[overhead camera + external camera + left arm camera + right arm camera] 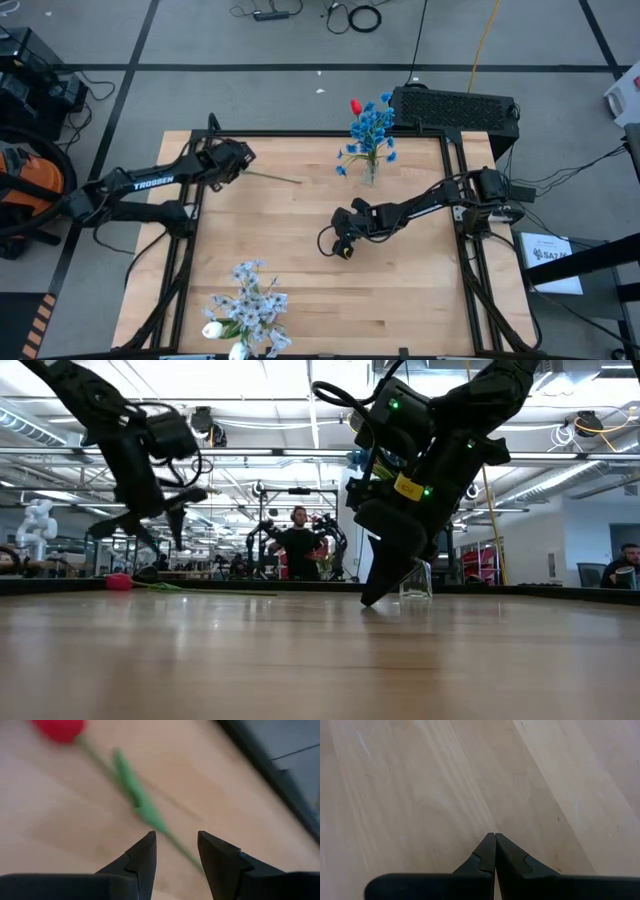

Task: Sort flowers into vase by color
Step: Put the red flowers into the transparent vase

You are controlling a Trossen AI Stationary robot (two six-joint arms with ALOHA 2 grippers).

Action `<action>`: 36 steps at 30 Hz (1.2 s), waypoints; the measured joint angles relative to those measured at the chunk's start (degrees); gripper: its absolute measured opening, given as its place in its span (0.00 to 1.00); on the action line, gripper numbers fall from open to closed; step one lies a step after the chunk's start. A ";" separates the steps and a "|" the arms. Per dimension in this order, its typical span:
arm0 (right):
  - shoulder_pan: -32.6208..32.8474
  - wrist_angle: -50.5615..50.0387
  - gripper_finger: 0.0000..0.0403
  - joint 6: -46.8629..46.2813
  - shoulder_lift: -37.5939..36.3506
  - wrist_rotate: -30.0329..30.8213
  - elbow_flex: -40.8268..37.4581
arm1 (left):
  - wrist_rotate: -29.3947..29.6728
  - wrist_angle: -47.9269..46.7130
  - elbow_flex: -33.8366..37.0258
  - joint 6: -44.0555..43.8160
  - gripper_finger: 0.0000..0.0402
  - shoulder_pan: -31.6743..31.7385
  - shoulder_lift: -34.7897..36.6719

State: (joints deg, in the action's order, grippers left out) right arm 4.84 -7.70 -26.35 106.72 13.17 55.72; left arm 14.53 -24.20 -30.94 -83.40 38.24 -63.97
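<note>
The left gripper (240,158) hovers near the wooden table's (300,250) far left corner, above a red-budded flower (131,790) that lies flat on the boards. Its fingers (142,854) are spread apart, with the green stem passing between them in the left wrist view; whether they touch the stem is hard to tell from that blurred view. At the near edge, left of middle, a bunch of pale white-lavender flowers (250,305) with a white bud (212,329) stands together. Near the far edge, right of middle, a clear glass vase (371,170) holds bright blue flowers (372,128) and one red bud (355,105). The right gripper (345,250) points down at the bare middle of the table, its fingers (485,854) pressed together on nothing.
</note>
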 joint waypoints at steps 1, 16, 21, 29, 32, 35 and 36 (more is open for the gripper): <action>0.00 0.00 0.00 0.00 0.00 0.00 0.00 | -1.49 -0.86 0.00 -0.28 0.37 1.16 -0.60; -0.22 2.54 0.00 0.00 -0.12 -0.05 -1.49 | -12.99 0.14 0.02 -3.36 0.37 13.63 -10.81; -0.28 3.36 0.00 -0.28 -0.15 -0.77 -1.98 | -14.65 4.08 0.04 -3.43 0.37 16.51 -12.62; -0.33 3.45 0.00 -1.25 -0.17 -1.13 -2.21 | -15.49 8.14 0.04 -6.30 0.37 17.77 -14.39; -0.41 3.41 0.00 -1.15 -0.17 -1.17 -2.21 | -15.78 8.28 0.02 -6.37 0.37 18.30 -14.84; -0.72 3.39 0.00 -1.04 -0.17 -1.49 -2.21 | -16.22 7.77 -0.15 -7.40 0.37 19.07 -15.58; -0.79 3.37 0.00 -0.73 -0.15 -1.57 -2.21 | -16.41 7.66 -0.17 -8.59 0.37 19.32 -15.80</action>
State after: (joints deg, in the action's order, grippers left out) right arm 4.05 -4.33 -27.08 106.56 11.60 53.52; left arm -1.88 -16.54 -31.11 -91.99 57.56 -79.77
